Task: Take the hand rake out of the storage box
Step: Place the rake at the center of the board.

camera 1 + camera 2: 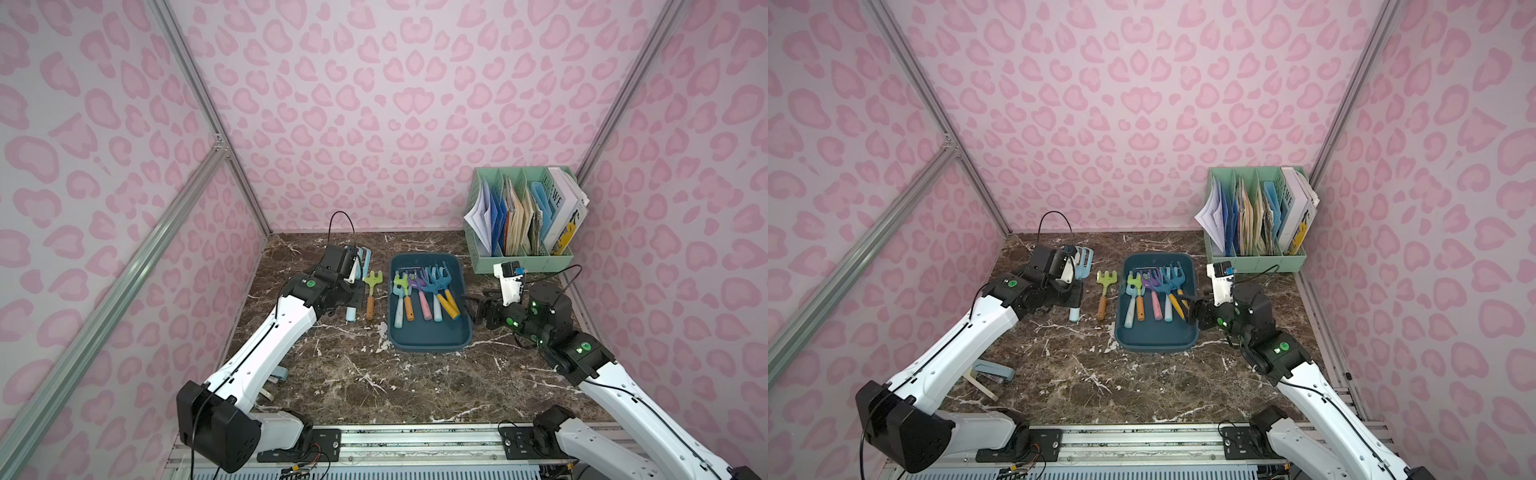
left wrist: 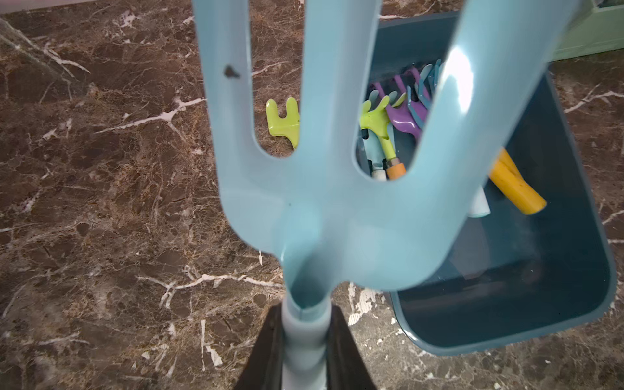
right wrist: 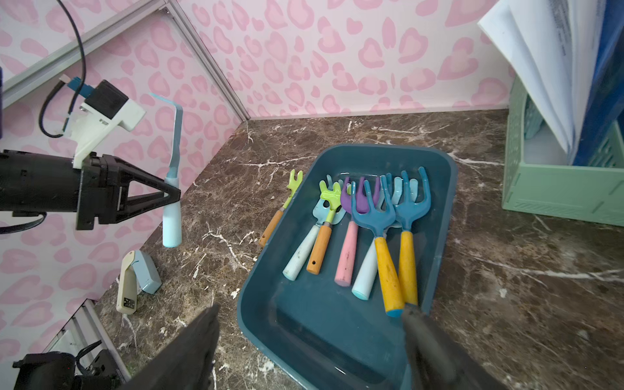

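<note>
The storage box point(image 1: 428, 347) is a dark teal tray in the middle of the table, seen in both top views, with several coloured hand rakes point(image 1: 424, 291) lying side by side in it. My left gripper point(image 1: 351, 286) is shut on the handle of a light blue hand rake point(image 2: 337, 202), held upright off the table left of the box. A green rake with an orange handle point(image 1: 371, 295) lies on the table between them. My right gripper point(image 3: 310, 337) is open at the box's near right corner, one finger point(image 3: 422, 331) just short of the yellow handles point(image 3: 395, 270).
A mint-green file rack point(image 1: 523, 220) full of papers stands at the back right, close behind the right arm. A pale blue stapler point(image 1: 994, 372) lies at the table's left edge beside the left arm. Pink patterned walls close in three sides.
</note>
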Robot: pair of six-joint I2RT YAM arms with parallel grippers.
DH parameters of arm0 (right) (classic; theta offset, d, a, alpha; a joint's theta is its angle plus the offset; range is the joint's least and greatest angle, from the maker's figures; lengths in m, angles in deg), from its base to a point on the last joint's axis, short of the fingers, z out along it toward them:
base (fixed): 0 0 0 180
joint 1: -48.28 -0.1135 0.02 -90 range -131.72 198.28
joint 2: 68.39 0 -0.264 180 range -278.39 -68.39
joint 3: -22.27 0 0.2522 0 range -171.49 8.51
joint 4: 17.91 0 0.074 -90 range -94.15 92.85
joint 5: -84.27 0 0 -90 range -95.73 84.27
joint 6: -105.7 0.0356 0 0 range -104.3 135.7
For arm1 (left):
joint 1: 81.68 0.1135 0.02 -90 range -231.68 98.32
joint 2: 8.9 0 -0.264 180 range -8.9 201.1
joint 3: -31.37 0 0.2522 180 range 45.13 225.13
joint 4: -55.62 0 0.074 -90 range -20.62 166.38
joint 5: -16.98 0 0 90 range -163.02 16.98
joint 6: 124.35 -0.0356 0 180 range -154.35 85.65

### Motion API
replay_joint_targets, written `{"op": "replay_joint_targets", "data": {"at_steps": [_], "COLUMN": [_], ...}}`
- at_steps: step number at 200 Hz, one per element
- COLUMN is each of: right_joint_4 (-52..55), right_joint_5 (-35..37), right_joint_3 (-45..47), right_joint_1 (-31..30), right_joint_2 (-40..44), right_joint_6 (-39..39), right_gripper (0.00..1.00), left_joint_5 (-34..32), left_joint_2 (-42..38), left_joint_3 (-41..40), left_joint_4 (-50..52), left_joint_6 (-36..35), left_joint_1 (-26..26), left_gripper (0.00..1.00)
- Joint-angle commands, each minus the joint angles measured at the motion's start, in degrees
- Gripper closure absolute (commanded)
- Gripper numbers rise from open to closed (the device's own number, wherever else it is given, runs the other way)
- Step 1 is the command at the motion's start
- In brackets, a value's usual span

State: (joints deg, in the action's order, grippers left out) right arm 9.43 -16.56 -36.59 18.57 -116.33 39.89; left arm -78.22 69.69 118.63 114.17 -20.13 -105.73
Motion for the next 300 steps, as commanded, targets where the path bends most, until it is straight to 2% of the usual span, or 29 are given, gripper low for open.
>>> {"op": "replay_joint_targets", "data": {"at_steps": [1, 65, 128, 200, 300], "right_joint_4": [0.5, 1.8, 1.7, 1.8, 1.3], "right_joint_5": [-1.0, -2.3, -5.1, -7.1, -8.4], "right_joint_3": [0.6, 2.0, 3.5, 4.7, 4.6], "right_joint_1": [1.1, 4.4, 7.6, 9.9, 11.0], "right_joint_2": [0.8, 3.3, 3.5, 3.8, 3.4], "right_joint_6": [-0.3, -1.1, -1.6, -2.0, -2.0], "right_gripper": [0.13, 0.13, 0.12, 0.12, 0.12], "left_joint_5": [-2.2, -8.2, -5.5, -4.0, -3.7], "left_joint_2": [3.4, 14.7, 23.9, 35.5, 42.8], "left_joint_3": [1.3, 5.0, 8.6, 15.6, 20.6], "left_joint_4": [0.6, 2.4, 2.3, 5.3, 9.0], "left_joint_6": [0.8, 2.2, 2.1, 1.2, -1.1], "left_joint_1": [0.7, 3.8, 8.3, 9.4, 9.7], "left_gripper": [0.92, 0.92, 0.91, 0.9, 0.84]}}
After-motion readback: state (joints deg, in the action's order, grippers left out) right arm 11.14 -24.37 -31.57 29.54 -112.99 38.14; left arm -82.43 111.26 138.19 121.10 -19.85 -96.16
